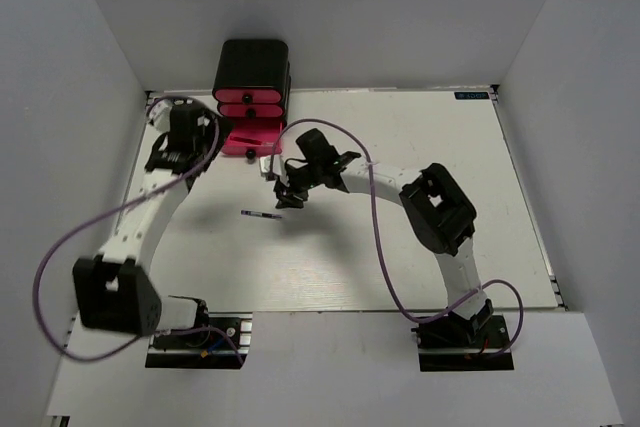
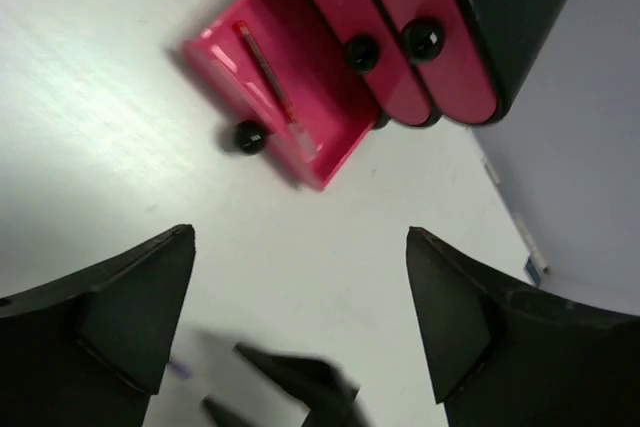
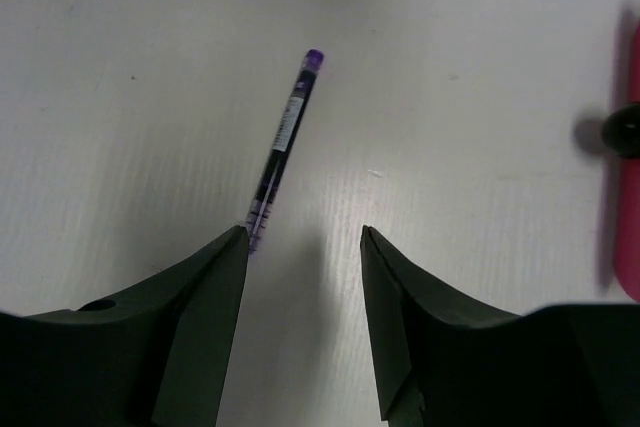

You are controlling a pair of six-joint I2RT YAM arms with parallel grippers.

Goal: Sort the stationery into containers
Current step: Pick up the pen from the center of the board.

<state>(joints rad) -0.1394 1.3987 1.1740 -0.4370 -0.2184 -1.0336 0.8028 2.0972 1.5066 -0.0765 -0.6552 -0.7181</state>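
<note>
A black cabinet (image 1: 252, 65) with three pink-red drawers stands at the back of the table. Its bottom drawer (image 1: 252, 137) is pulled out; in the left wrist view (image 2: 270, 87) a red pen (image 2: 268, 69) lies inside it. A dark pen with a purple cap (image 1: 260, 214) lies on the table; the right wrist view shows it (image 3: 285, 137) just ahead of a fingertip of my right gripper. My right gripper (image 1: 285, 194) is open and empty just above the pen. My left gripper (image 1: 172, 152) is open and empty, left of the drawer.
A small white part of my right gripper shows by the open drawer's right corner. White walls enclose the table (image 1: 420, 247) on three sides. The right gripper's blurred fingers (image 2: 300, 382) show low in the left wrist view.
</note>
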